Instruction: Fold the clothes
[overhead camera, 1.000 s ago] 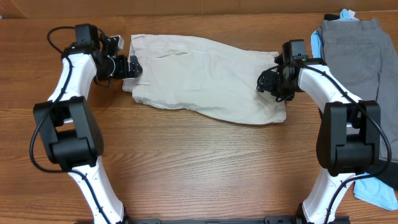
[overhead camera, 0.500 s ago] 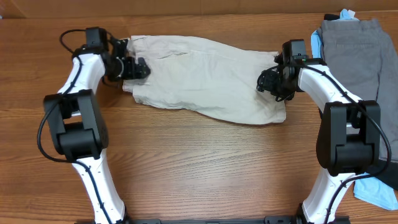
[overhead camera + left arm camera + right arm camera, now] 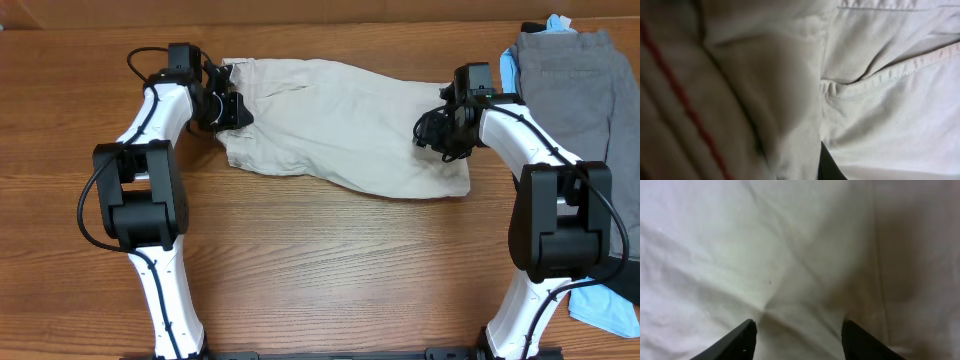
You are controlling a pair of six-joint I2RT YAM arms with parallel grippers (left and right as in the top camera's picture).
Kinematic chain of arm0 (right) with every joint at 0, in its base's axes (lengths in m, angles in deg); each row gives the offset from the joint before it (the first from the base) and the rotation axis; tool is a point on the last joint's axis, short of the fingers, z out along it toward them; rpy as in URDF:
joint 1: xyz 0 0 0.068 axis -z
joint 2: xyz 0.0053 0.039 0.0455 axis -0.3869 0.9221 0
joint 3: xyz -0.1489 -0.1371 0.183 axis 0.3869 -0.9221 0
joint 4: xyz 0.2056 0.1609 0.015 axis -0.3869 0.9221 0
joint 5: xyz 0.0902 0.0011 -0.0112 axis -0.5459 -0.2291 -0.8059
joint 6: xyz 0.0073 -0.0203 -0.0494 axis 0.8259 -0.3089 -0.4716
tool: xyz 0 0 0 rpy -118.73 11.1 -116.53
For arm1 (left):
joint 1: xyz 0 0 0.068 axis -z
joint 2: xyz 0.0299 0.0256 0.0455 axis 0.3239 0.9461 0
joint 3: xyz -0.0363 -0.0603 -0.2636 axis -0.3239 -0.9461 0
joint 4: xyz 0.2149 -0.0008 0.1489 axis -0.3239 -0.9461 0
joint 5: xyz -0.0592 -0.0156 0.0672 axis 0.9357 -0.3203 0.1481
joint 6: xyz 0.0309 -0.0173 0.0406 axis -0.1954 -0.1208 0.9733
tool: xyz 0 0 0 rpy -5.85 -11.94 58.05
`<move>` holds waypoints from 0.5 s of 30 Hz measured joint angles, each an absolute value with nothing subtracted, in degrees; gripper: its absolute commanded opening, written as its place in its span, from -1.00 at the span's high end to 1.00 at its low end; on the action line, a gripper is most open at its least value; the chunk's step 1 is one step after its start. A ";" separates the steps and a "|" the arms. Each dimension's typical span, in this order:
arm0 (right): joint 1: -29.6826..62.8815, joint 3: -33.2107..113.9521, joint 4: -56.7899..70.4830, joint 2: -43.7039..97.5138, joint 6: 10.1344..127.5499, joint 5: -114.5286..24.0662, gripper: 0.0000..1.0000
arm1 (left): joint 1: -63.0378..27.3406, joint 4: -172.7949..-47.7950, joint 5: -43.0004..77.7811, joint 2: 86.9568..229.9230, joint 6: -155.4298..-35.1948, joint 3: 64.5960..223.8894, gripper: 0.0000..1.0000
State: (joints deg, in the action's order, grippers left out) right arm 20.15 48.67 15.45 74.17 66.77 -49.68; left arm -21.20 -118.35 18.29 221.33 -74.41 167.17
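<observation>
1. Overhead: on the wooden table [image 3: 320,260], beige shorts [image 3: 340,130] lie lengthwise left-right between the inward-bent arms. The left end effector [image 3: 235,108] is at the waistband end, the right end effector [image 3: 425,133] at the hem end.
2. Left wrist: cloth bunches close; it is clamped on the shorts.
3. Right wrist: fingers [image 3: 735,342] apart, cloth just beneath, ungripped.

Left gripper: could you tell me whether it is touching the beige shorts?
Touching. The left wrist view shows beige shorts fabric bunched tight in the shut left gripper.
</observation>
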 measured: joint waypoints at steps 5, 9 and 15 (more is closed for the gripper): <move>20.15 50.41 16.87 74.17 66.70 -53.24 -0.08 | -22.62 -132.47 17.83 221.49 -74.71 170.82 0.92; 20.15 52.03 17.17 73.80 66.90 -55.73 -0.23 | -23.85 -141.82 16.21 221.36 -73.73 174.97 0.92; 20.15 52.12 18.77 72.09 66.94 -57.39 -0.29 | -24.22 -149.39 14.00 217.79 -72.18 181.64 0.92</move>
State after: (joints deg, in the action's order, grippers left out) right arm 20.15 52.12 18.77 72.09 66.94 -57.39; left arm -24.22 -149.39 14.00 217.79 -72.18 181.64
